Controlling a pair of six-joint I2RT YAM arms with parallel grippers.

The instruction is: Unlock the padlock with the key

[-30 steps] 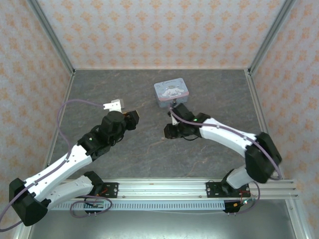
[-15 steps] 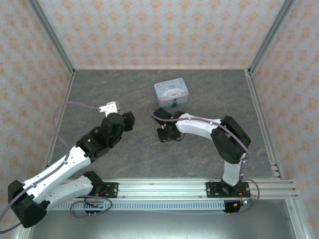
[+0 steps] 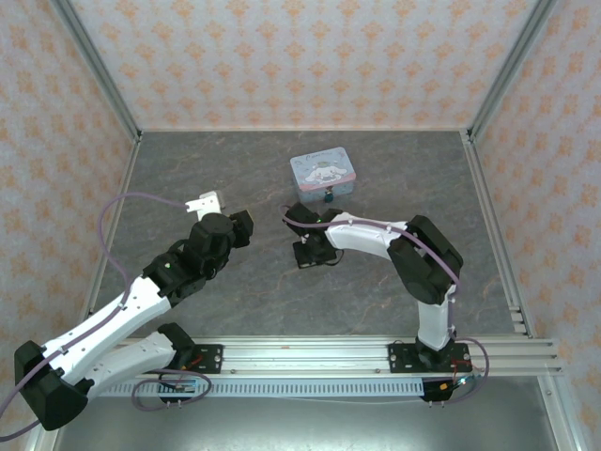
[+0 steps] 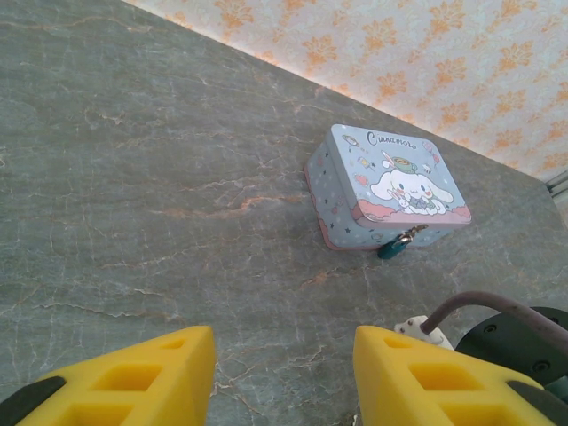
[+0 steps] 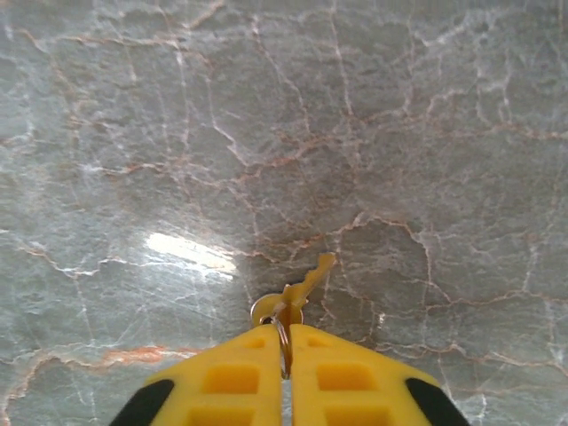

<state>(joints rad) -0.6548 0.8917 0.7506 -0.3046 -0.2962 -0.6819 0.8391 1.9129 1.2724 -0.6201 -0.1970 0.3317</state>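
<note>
Grey counter (image 3: 235,169), flowery walls (image 3: 300,56). The right claw (image 5: 286,342) pinches the gold key (image 5: 311,272) by its ring (image 5: 264,311). The left claw (image 4: 282,355) is spread, empty. The tiny teal padlock (image 4: 393,248) hangs on the tin's (image 4: 386,182) front. Next, I think, the key must reach its keyhole.

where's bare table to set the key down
Bare table far left, between the tin and the left wall, and right of the tin. Crowded just before the tin: padlock, right fingers pinching the key.

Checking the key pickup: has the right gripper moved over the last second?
Yes. The right gripper shifted slightly left in the top view, ending in line with the tin's left edge.
</note>
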